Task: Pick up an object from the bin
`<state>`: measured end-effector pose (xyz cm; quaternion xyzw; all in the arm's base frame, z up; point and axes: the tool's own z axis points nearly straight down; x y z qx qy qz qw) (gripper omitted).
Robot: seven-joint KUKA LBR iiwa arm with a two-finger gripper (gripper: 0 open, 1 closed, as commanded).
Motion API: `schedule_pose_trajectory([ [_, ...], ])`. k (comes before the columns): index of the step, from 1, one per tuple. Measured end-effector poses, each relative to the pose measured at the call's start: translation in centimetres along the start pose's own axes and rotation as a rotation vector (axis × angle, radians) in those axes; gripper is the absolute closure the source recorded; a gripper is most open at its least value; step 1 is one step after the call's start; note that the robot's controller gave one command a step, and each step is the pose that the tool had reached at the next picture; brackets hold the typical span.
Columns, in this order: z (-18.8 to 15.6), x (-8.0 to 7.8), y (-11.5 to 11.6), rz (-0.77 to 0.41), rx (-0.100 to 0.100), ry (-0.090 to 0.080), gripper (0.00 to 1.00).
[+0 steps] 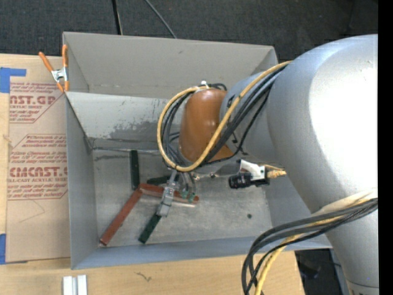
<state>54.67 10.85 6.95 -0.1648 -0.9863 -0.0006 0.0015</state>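
Note:
My gripper is low in the middle of the bin, under the arm's orange cover. It hangs over the upper end of a long red-brown bar that slants down to the left. A dark green pen-like stick with a silvery end lies just below the gripper. A small red and green piece sits at its right side. Left of the gripper, another dark green stick lies upright along the bin floor.
A black and white cylindrical thing with a yellowish tip is fixed to the arm's wrist. The arm and its cables cover the bin's right half. Bare floor shows at the front right and along the left wall.

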Motion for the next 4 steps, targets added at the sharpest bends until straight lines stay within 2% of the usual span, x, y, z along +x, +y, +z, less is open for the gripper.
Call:
schedule_pose_trajectory([
  [1, 0.0, 0.0, 0.1, -0.001, -0.001, -0.002, 0.0],
  [2, -0.1, 0.0, 0.2, -0.001, -0.002, -0.005, 1.0],
  [4, -8.7, -0.1, 0.3, -0.003, -0.002, -0.007, 1.0],
])
